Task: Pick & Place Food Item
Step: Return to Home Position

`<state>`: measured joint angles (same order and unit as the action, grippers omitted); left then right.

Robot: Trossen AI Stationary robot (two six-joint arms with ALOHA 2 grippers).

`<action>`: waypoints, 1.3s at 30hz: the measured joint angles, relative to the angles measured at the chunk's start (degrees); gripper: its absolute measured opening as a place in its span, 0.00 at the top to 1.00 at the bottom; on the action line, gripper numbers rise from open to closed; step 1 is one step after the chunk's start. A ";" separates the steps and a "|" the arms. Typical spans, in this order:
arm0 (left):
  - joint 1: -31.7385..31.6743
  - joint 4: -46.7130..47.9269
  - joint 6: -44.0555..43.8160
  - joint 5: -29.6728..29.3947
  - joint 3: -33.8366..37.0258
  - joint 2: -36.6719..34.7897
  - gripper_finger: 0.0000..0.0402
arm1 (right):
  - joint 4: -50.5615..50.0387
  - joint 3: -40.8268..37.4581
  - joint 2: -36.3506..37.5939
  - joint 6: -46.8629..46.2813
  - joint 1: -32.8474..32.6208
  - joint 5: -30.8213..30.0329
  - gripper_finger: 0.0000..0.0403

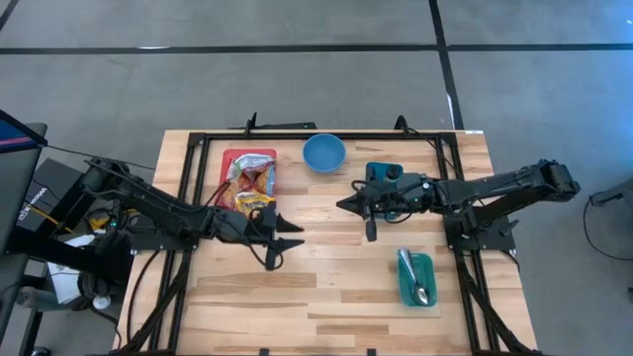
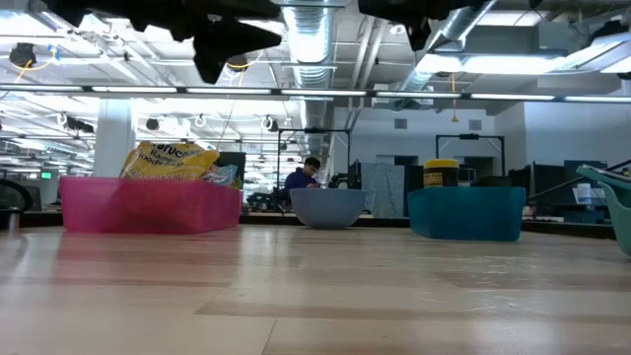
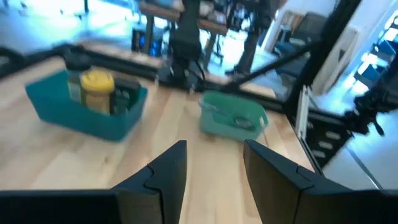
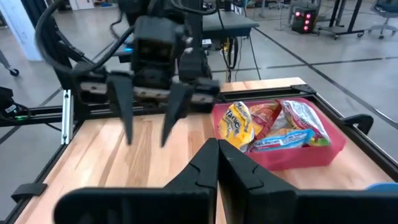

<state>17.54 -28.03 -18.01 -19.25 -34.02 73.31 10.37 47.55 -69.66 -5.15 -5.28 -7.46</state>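
Note:
Several snack bags lie piled in a pink tray at the table's far left; the right wrist view shows the yellow bag and the other bags resting in the tray. My left gripper hovers just right of the tray's near end, open, with nothing between its fingers. My right gripper is shut and empty at mid-table, pointing toward the left gripper.
A blue bowl stands at the far middle. A teal bin with jars sits under the right arm. A green bin holding a spoon is near the right front. Bare wood lies between the grippers and along the front.

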 joint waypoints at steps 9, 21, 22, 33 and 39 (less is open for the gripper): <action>-6.77 -1.56 1.71 0.44 0.00 -2.50 0.62 | 0.06 0.00 -0.01 -0.70 -1.11 0.00 1.00; -12.52 12.97 1.50 6.09 0.00 -17.55 0.66 | -1.37 0.02 -0.01 -3.89 0.02 -0.07 1.00; -12.55 14.03 1.50 6.09 0.00 -18.68 0.66 | -1.41 0.02 -0.01 -3.89 0.16 -0.08 1.00; -12.50 22.88 1.47 6.10 0.00 -27.13 0.78 | -1.40 0.02 -0.01 -3.91 -0.23 -0.07 1.00; -12.48 26.30 1.47 5.14 0.00 -27.46 0.87 | -1.01 0.07 -1.01 -3.45 -1.55 -0.03 1.00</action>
<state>5.06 -1.74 -16.53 -14.11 -34.02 45.85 9.36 47.62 -70.68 -8.60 -6.83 -7.49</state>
